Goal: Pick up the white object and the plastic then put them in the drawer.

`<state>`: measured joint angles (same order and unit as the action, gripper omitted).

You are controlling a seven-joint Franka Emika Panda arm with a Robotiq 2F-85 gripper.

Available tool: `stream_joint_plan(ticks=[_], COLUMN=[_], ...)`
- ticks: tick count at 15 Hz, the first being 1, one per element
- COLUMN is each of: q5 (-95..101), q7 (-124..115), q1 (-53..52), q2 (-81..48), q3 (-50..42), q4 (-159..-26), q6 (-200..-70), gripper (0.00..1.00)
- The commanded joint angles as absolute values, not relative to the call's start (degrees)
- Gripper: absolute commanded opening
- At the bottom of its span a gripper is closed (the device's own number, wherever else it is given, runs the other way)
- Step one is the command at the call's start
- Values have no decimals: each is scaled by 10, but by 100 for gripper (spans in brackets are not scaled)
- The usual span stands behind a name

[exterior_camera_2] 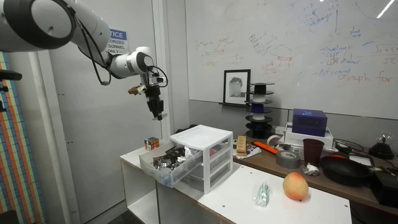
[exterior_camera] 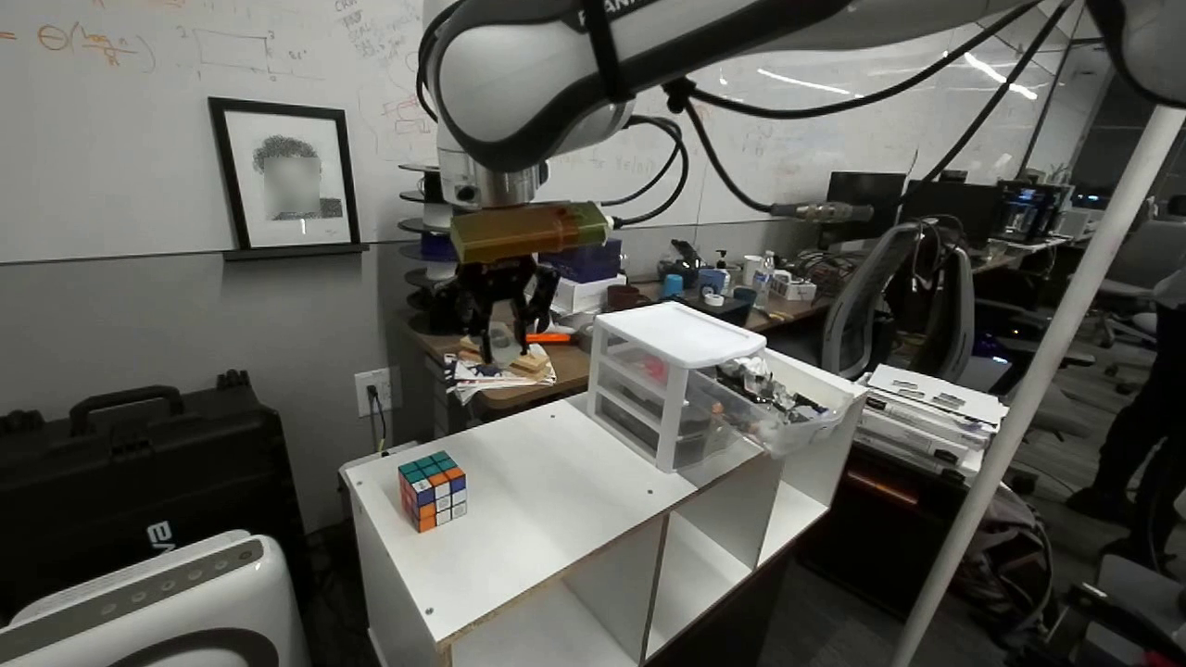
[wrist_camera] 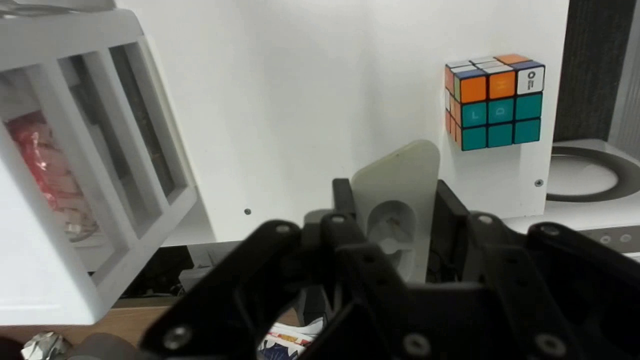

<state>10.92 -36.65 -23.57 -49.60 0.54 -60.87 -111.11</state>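
The white object [wrist_camera: 395,175] is a pale, whitish piece with a rounded recess, held between the black fingers of my gripper [wrist_camera: 394,202] in the wrist view. The gripper [exterior_camera: 508,341] is shut on it, high above the white cabinet top, left of the drawer unit in that exterior view. The white object [exterior_camera_2: 164,116] shows only as a small pale edge there. The drawer [exterior_camera_2: 186,170], the top one of the unit, is pulled out and holds foil and wrappers. Crumpled clear-greenish plastic [exterior_camera_2: 262,195] lies on the cabinet top on the unit's other side.
A puzzle cube [exterior_camera: 432,491] stands on the cabinet top [exterior_camera: 537,482]. The drawer unit's white top [exterior_camera: 681,332] rises above the cabinet. A peach-like fruit [exterior_camera_2: 295,186] sits near the plastic. A cluttered brown desk [exterior_camera_2: 267,158] stands behind.
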Motion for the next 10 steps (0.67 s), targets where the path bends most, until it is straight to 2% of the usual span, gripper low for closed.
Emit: stream_joint_plan(ticks=[1,10], q5=[122,151], q7=[-388,-515], q1=[-238,-224], q2=[-390,-231], q3=[-2,-22], q4=[-747,-986], q6=[-1132,-1160], gripper=[16,16])
